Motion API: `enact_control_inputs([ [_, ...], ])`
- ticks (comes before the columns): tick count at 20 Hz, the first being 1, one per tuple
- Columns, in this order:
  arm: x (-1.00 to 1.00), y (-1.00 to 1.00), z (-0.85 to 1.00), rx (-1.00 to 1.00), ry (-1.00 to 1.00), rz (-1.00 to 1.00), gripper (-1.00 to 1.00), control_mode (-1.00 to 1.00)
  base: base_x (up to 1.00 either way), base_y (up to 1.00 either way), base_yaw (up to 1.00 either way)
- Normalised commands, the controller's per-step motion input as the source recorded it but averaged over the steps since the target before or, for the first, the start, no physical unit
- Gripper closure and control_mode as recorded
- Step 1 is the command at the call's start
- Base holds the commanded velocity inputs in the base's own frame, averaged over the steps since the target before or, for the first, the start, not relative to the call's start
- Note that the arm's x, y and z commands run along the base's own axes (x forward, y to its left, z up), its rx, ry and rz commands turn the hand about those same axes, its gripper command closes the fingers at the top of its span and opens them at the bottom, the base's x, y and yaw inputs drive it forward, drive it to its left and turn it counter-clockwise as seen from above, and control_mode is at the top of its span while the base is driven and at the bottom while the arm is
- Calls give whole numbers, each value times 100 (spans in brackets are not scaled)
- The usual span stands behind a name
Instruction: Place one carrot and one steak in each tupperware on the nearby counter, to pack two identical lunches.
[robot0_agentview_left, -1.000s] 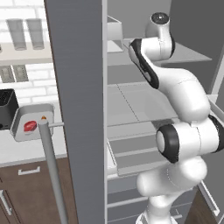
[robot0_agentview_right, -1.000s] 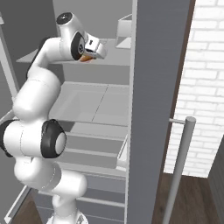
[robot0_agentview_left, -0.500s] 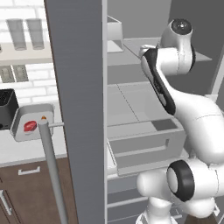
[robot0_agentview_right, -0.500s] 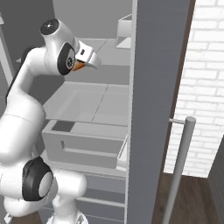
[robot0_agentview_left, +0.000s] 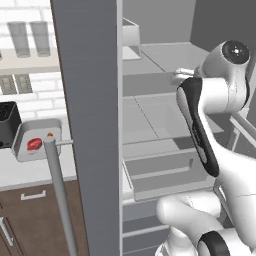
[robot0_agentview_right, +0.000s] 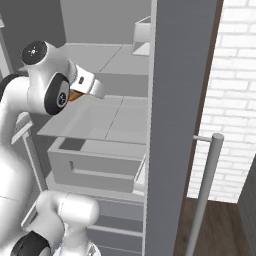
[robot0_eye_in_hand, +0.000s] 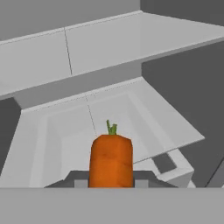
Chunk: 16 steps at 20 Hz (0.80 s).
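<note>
1. While its two dark fingertips pinch shut, the tool (robot0_eye_in_hand: 111, 183) clamps a smooth orange carrot (robot0_eye_in_hand: 111, 159), green stub pointing away.
2. Beneath the carrot sit flat pale-grey fridge shelves (robot0_eye_in_hand: 109, 113) and a boxy drawer (robot0_agentview_right: 95, 165).
3. At left, a light-grey rounded tupperware (robot0_agentview_left: 36, 139) rests on the pale surface (robot0_agentview_left: 30, 172), holding a red steak (robot0_agentview_left: 34, 144) beside a speck of orange.
</note>
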Motion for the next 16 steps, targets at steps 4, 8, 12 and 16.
enact_control_inputs([
  [4, -100, 0, -59, 0, 2, 13, 100, -100, 0, 0, 0],
  [8, -92, 9, -63, 0, 1, 14, 100, -100, 0, 0, 0],
  [12, -78, 21, -49, 0, 6, 16, 100, -100, 0, 0, 0],
  [16, -96, 24, -21, 0, 12, 11, 100, -100, 0, 0, 0],
])
